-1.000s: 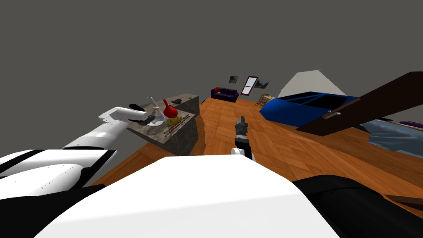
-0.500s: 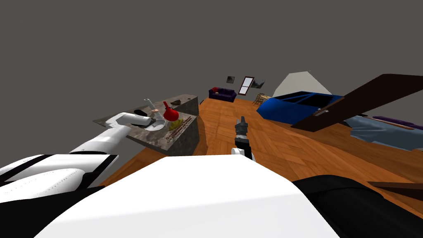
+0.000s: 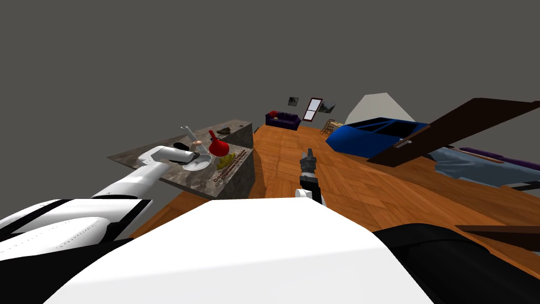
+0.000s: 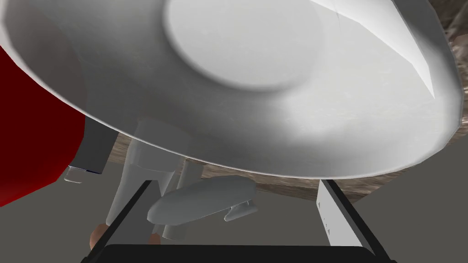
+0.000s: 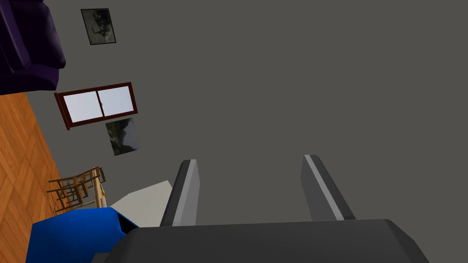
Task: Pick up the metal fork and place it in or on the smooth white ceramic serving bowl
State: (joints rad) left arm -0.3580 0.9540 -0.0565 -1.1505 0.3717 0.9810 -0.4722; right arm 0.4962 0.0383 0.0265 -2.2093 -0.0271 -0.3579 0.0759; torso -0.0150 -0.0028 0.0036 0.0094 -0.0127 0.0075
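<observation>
A broad white bowl [image 4: 283,91] stands on a stone counter [image 3: 132,156], just ahead of my left gripper [image 4: 235,182]. The gripper's fingers [image 4: 336,212] are wide apart. A grey fork [image 4: 201,205] lies loose between them near the gripper's body, pressed by neither finger. In the head view my left gripper [image 3: 199,154] is over the near rim of the bowl [image 3: 196,164]. My right gripper [image 3: 307,158] hangs over the wooden floor in front of my chest, and its fingers [image 5: 187,191] stand apart with nothing between them.
Beside the bowl stand a red vessel [image 3: 218,146], a yellow item [image 3: 224,157] and a white bent pipe [image 3: 185,131]. A dark object [image 3: 223,130] lies at the counter's far end. To the right are a blue shape [image 3: 379,134] and a brown door [image 3: 448,126].
My left gripper's fingers have spread wide and let go of the fork. The left hand has come in over the bowl's rim. The head camera has shifted a little.
</observation>
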